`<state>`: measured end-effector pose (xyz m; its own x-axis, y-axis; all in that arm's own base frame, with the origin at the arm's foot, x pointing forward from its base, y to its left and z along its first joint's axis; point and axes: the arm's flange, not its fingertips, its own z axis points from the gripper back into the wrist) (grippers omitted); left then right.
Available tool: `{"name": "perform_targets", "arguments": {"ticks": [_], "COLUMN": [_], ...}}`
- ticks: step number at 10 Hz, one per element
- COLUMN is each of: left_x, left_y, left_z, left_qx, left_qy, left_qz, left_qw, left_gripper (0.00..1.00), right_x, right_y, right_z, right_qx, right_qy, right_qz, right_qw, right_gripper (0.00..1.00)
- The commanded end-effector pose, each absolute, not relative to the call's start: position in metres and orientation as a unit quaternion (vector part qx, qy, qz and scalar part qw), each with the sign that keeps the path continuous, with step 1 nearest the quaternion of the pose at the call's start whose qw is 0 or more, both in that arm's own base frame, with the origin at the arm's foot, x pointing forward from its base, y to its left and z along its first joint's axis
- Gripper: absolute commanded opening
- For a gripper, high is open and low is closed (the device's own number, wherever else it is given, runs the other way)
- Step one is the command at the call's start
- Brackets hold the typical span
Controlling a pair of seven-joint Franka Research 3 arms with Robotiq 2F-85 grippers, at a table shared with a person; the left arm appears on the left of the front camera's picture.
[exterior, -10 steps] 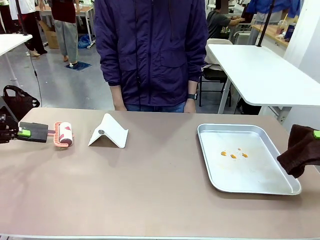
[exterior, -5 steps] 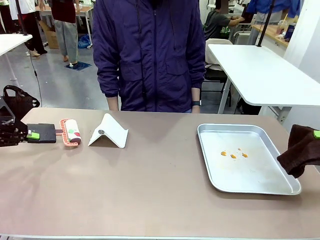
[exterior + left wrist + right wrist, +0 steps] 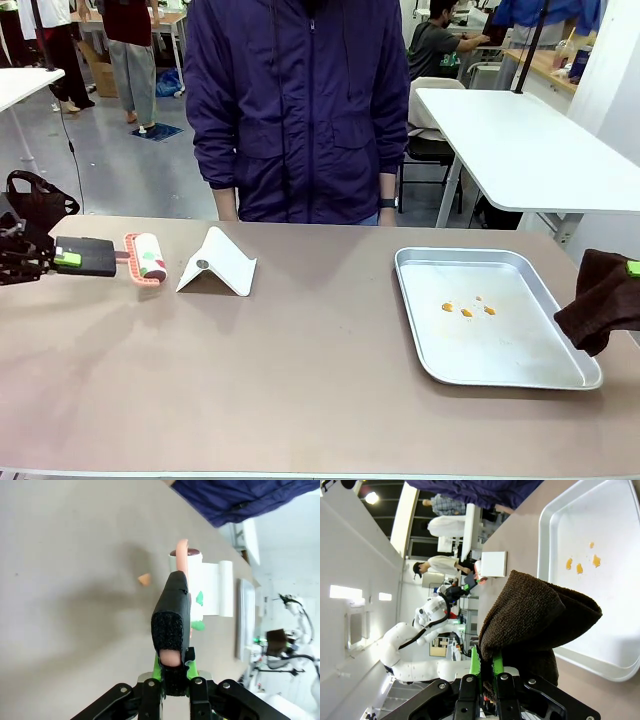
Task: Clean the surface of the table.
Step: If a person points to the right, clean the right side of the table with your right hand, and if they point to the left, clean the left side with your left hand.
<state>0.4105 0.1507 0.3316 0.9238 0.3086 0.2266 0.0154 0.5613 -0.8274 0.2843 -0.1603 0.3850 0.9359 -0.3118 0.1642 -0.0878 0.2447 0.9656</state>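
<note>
**Operator:** What am I holding on the left?

**Log:** Item 1, left claw (image 3: 172,674). It is clamped on the black handle of the lint roller (image 3: 150,257). You hold the roller level at the far-left end of the tabletop (image 3: 300,390). The drum has a pink frame and a white sheet with red and green marks. Whether the drum touches the surface cannot be told.

**Operator:** And on the right?

**Log:** Item 2, right claw (image 3: 487,674). It is closed on a bunched brown cloth (image 3: 603,298). The cloth hangs at the right edge, just beside the metal tray (image 3: 520,375).

**Operator:** Where is the thing I'm meant to clean?

**Log:** Item 3, the tabletop. It is brownish and matte and spans the full width between you and the person (image 3: 300,110) standing at the far side.
- **On it:** the tray sits at the right, and a white folded stand (image 3: 218,262) sits just beside the roller.
- **Loose debris:** one small orange scrap (image 3: 145,579) lies near the drum.
- **In the tray:** a few orange crumbs (image 3: 466,310), not on the surface itself.

**Operator:** Which step am I on?

**Log:** Judged as the opening of the cleaning, with both tools in hand and no stroke visibly under way.

**Operator:** What does the next move call for?

**Log:** Probably these, in order:
- Set the drum flat on the surface.
- Roll it over the scrap with steady pressure.
- Steer clear of the folded stand, which is light and likely to slide if nudged.
- Keep the cloth in reserve for wiping.
</note>
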Motion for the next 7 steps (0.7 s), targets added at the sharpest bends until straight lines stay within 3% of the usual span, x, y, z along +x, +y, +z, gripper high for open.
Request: {"name": "perform_targets", "arguments": {"ticks": [1,7], "left_x": [0.392,0.316], "left_y": [0.176,0.276], "left_z": [0.374,0.417], "left_qx": [-0.524,-0.587], "left_qy": [-0.16,-0.071], "left_qz": [0.083,0.031], "left_qw": [0.832,0.806], "left_gripper": [0.2,0.2], "right_x": [0.281,0.281], "right_y": [-0.16,-0.16], "right_z": [0.392,0.392], "right_qx": [0.612,0.612], "right_qy": [-0.158,-0.158], "right_qz": [-0.072,-0.072], "right_qw": [0.772,0.772], "right_gripper": [0.0,0.0]}}
